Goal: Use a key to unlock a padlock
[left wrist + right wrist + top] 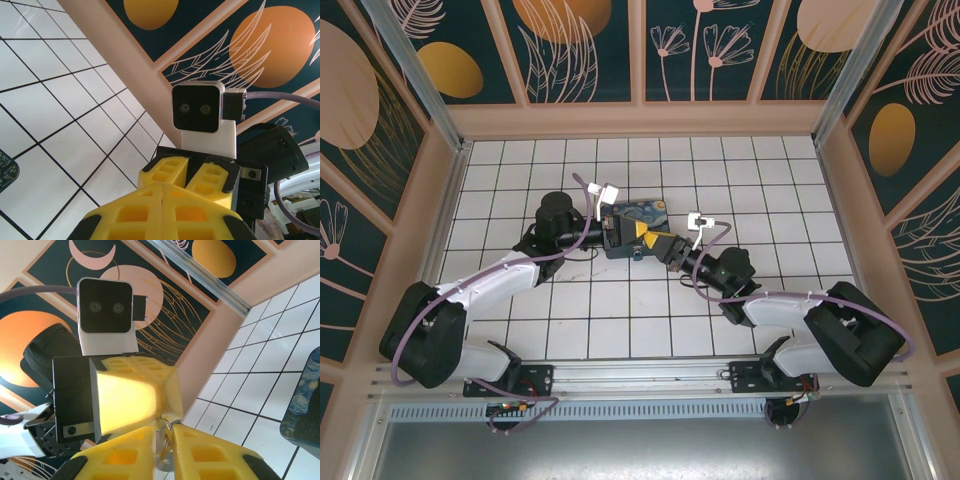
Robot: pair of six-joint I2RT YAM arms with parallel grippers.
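Both grippers meet tip to tip over the dark-blue swirl-painted box (648, 211). My right gripper (165, 434) is closing on the key (166, 441), a thin toothed metal sliver standing up between its yellow fingers. Just above the key, a small metal loop (163, 423) touches the tips of the left gripper's yellow fingers (130, 395); it looks like the padlock's shackle, and the body is hidden. In the left wrist view my left gripper (162, 189) has its fingers pressed together, and the right gripper's fingers (170, 172) sit just beyond. From above, the left gripper (634, 230) and right gripper (653, 240) nearly touch.
The box (305, 400) lies on the white tiled floor (610, 300), directly under the grippers. Painted panel walls (585, 45) enclose the cell on three sides. The arms' purple cables (590, 190) and white wrist cameras (699, 221) stick up near the meeting point.
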